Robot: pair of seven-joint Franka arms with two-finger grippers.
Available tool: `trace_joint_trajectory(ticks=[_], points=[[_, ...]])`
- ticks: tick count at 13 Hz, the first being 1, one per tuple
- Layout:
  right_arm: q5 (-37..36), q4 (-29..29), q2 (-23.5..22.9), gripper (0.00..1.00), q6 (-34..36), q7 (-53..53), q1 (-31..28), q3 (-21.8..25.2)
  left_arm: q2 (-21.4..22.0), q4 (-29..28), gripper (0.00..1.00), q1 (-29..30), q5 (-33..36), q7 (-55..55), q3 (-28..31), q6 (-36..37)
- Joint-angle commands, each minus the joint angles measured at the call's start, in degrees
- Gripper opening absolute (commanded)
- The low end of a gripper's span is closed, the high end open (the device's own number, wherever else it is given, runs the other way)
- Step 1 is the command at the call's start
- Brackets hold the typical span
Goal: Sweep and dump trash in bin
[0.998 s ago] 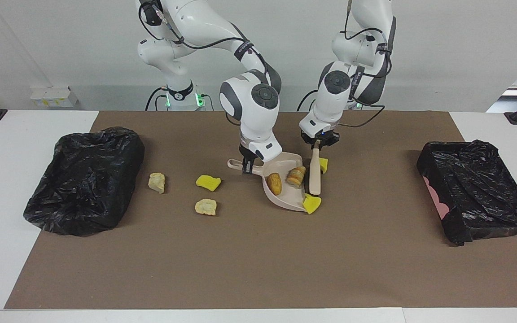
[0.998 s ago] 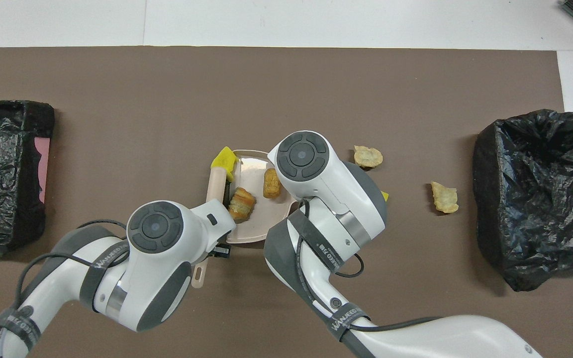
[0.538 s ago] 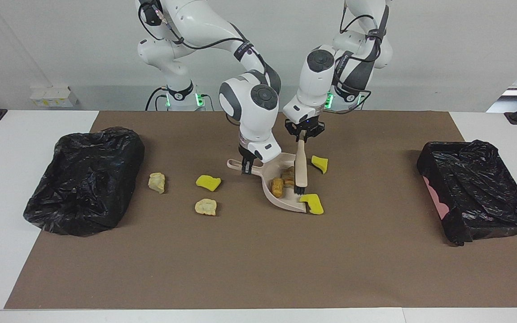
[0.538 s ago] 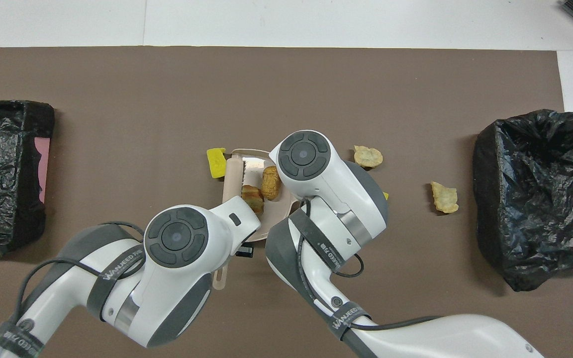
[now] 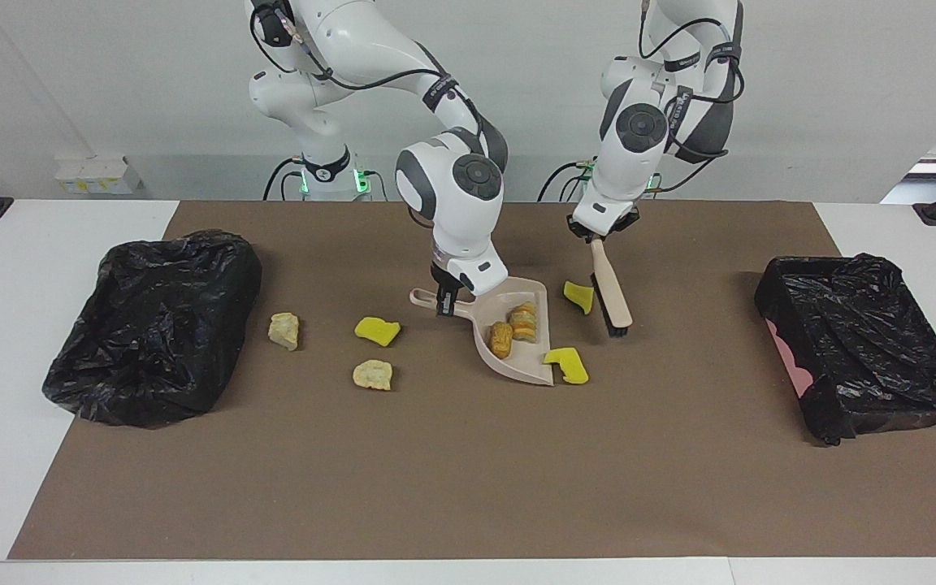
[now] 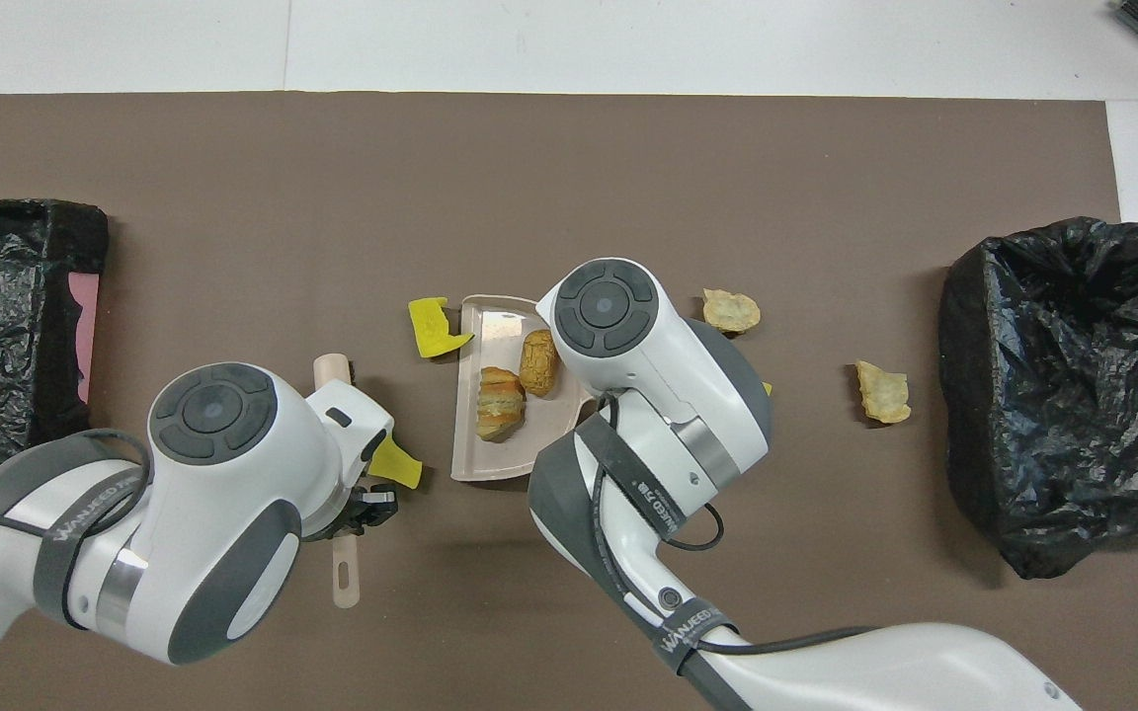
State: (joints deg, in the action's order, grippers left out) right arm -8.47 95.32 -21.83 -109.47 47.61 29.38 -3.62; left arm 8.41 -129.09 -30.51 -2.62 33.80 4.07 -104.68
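Brown-papered tabletop (image 5: 452, 479), mid-area — right claw (image 5: 445, 302) clamped on dustpan (image 5: 517, 357) handle, two bread lumps (image 5: 513, 329) inside; left claw (image 5: 595, 237) gripping brush (image 5: 613, 296) beside yellow scrap (image 5: 578, 295).

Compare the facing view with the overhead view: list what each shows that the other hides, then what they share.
Only the facing view shows the right gripper shut on the dustpan handle, the yellow scrap beside the pan whole, and most of the brush in the left gripper.

Only the overhead view shows the black liner's open hollow in the bin at the right arm's end.

Both show two bread lumps in the pan, a yellow scrap at its lip, two pale lumps on the brown mat, and both bins.
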Motion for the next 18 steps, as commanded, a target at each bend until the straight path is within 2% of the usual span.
trace_joint_trajectory(ticks=[1,3,5,7,10,12,14,16,18], points=[[0.4,1.2,0.7,0.00,-0.5,-0.6,-0.6,-0.5,4.4,-7.5,0.00,0.7,0.4,11.1,-0.6,-3.4],[-0.1,2.1,1.2,0.00,-0.5,-0.1,-0.6,-0.5,4.1,-11.0,0.00,-0.2,0.3,20.2,-1.0,-10.9],[-0.8,3.5,1.6,0.00,-0.6,4.4,-0.6,-0.3,1.6,-10.8,0.00,-3.5,-0.1,24.7,-1.1,-14.2],[-1.1,3.6,1.9,0.00,-0.8,4.6,-0.7,-0.3,-2.3,-8.3,0.00,-3.9,-2.5,24.6,-1.3,-15.5],[-1.0,3.6,1.8,0.00,-1.2,4.4,-0.7,-0.4,-5.8,-4.2,0.00,-3.9,-5.1,20.8,-1.8,-18.4],[-0.7,3.6,1.7,0.00,-1.9,3.5,-0.6,-0.4,-6.0,-4.1,0.00,-7.0,-8.5,10.9,-2.0,-23.0],[-0.1,3.6,1.7,0.00,-2.2,2.3,-0.6,-0.4,-6.3,-3.8,0.00,-8.9,-9.6,7.9,-2.0,-27.0],[0.0,3.6,1.7,0.00,-2.2,2.1,-0.6,-0.4,-8.1,0.7,0.00,-10.3,-9.8,8.0,-1.9,-25.7],[0.0,3.6,1.7,0.00,-2.2,2.1,-0.6,-0.4,-11.0,7.1,0.00,-9.5,-9.5,7.9,-1.5,-19.3]])
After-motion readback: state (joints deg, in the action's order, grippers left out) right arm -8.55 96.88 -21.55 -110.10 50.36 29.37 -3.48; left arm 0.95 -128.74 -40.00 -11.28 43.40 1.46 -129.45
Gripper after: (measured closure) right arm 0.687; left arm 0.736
